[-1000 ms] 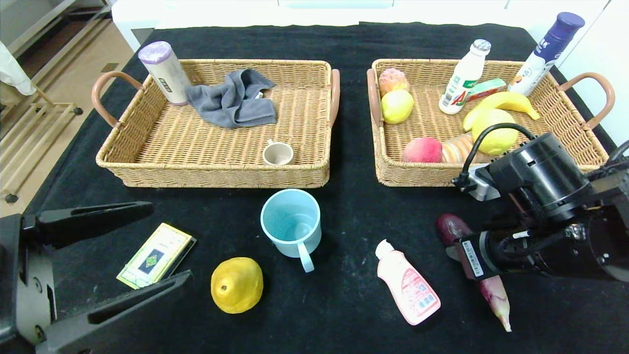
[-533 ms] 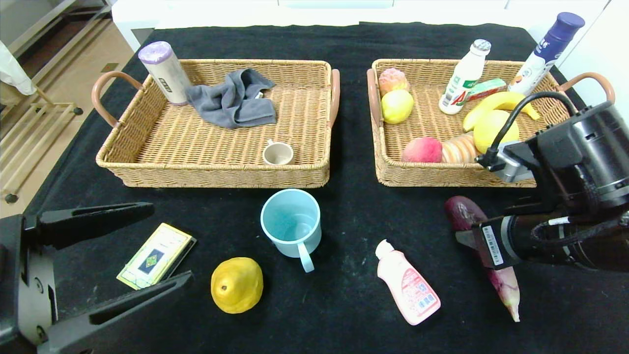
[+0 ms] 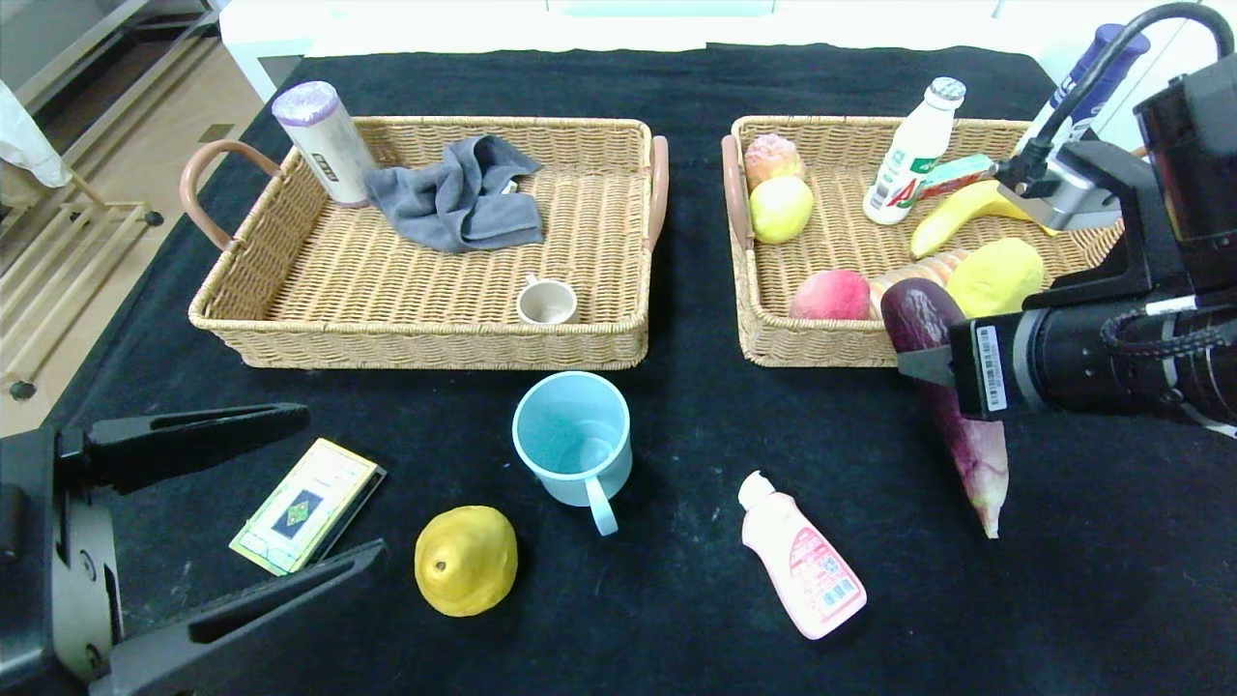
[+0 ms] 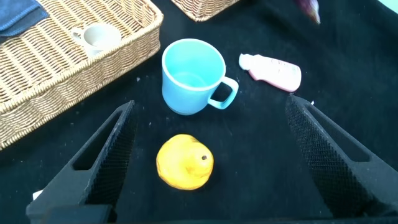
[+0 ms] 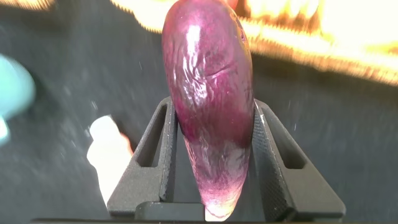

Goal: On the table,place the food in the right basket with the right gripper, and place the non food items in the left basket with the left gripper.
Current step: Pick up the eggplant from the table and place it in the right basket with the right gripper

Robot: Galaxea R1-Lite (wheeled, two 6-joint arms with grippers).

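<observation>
Right gripper [image 3: 930, 365] clamps the purple eggplant [image 3: 952, 401], held clear of the table just near the right basket [image 3: 1111, 253]. Left gripper [image 3: 217, 527] parked near-left, fingers wide apart.

A wooden rack [image 3: 58, 253] stands on the tan floor [image 3: 145, 116] (beside the table) — far left.

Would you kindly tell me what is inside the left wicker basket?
The left wicker basket holds a grey cloth, a small beige cup and a white cylinder. Anything under the cloth is hidden.
</observation>
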